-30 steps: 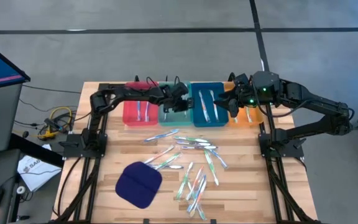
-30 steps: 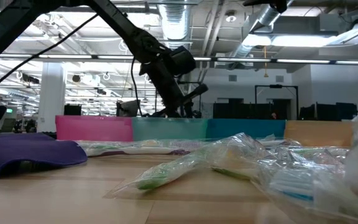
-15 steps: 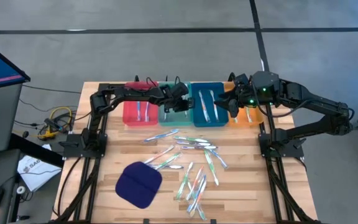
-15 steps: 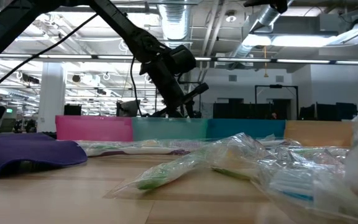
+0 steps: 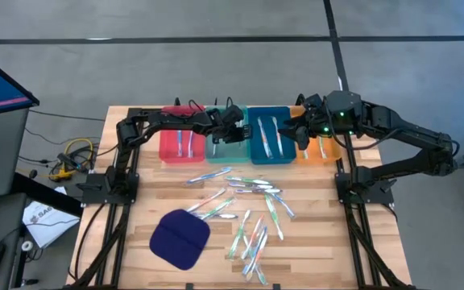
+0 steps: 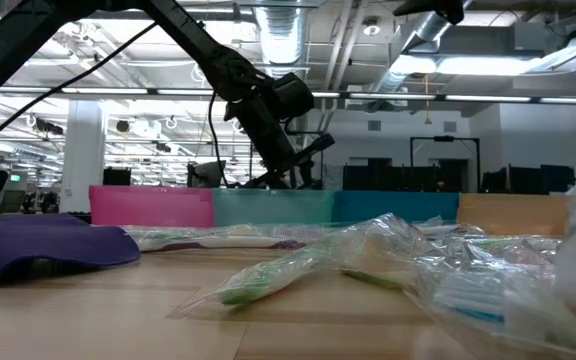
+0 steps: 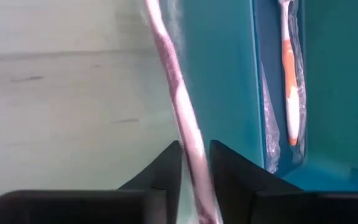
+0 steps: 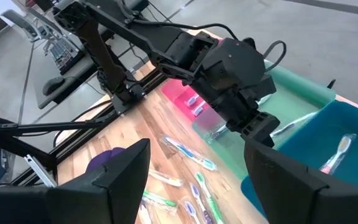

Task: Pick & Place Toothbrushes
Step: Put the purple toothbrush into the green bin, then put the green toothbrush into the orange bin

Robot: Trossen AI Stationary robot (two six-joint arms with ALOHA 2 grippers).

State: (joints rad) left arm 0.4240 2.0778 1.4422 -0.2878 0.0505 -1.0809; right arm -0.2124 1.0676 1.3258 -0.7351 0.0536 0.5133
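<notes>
Wooden table (image 5: 135,161) first: near you, loose toothbrushes (image 5: 252,221) lie just beside the dark blue pad (image 5: 180,239). Farther back, past the pad, you see four trays in a row. Your left gripper (image 7: 194,163) hangs over the teal tray (image 5: 225,151), its fingers close around a pink toothbrush (image 7: 178,106). Your right gripper (image 5: 303,133) waits partly open and empty by the orange tray (image 5: 322,152).

Overhead; table-level; two wrists; trays (image 5: 248,137) shared.
</notes>
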